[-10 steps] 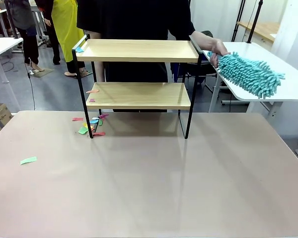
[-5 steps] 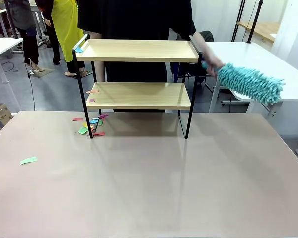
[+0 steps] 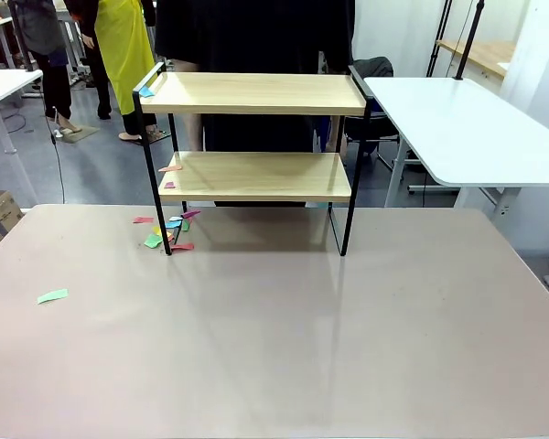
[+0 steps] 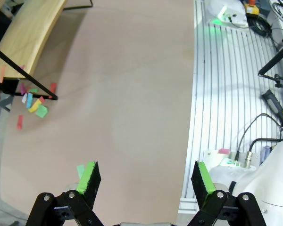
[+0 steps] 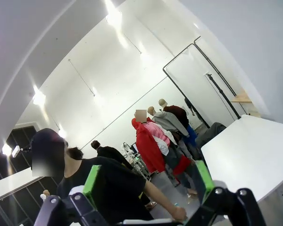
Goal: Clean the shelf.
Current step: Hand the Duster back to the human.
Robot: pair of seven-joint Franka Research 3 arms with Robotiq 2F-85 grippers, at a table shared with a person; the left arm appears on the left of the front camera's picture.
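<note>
We count one shelf (image 3: 256, 146) standing toward the far side of the table (image 3: 274, 338), a little left of centre, with two light wooden boards in a thin black frame. On its upper board we see one blue paper scrap (image 3: 146, 91) at the left end. On the lower board we see two small scraps (image 3: 170, 169) near the left edge. Around the left front leg lies a cluster of coloured scraps (image 3: 169, 229) on the table; they overlap, so we cannot count them exactly. One green scrap (image 3: 52, 295) lies alone, well apart to the left.

A person in black (image 3: 256, 37) stands just behind the shelf, cut off by the top edge and partly hidden by the boards.

In the left wrist view our left hand (image 4: 144, 176) hangs above bare table with its two green pads (image 4: 88, 176) set wide apart and nothing between them. The shelf's end (image 4: 23, 37) is cut off at the upper left corner there, with the scrap cluster (image 4: 33, 101) beside its leg.

In the right wrist view our right hand (image 5: 148, 181) is tilted upward, toward the ceiling and the person's upper body (image 5: 108, 183). Its pads stand wide apart too, holding nothing. The person's hand (image 5: 178, 214) grips the fluffy teal duster, of which we see only a bit.
</note>
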